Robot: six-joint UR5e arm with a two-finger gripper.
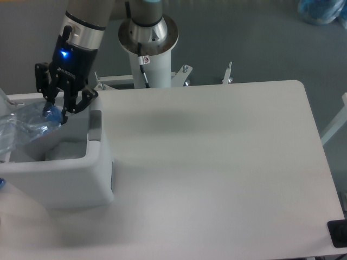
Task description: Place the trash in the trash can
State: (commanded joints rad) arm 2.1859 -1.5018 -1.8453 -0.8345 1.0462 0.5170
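Observation:
The trash in view is a clear plastic water bottle [21,130] with a blue cap [51,115]. It lies tilted over the open top of the trash can [59,181], a white boxy bin with a grey tab [95,125] at the table's left edge. My gripper [54,112] hangs above the bin's back edge and is shut on the bottle at its cap end. The bottle's body reaches left, down into the bin's opening. A pale shape [66,149] lies inside the bin; I cannot make out what it is.
The arm's white pedestal [147,40] stands behind the table, just right of the bin. The white tabletop [217,162] stretches to the right. A black object [338,234] sits at the lower right corner, and a blue bag [321,11] lies on the floor at top right.

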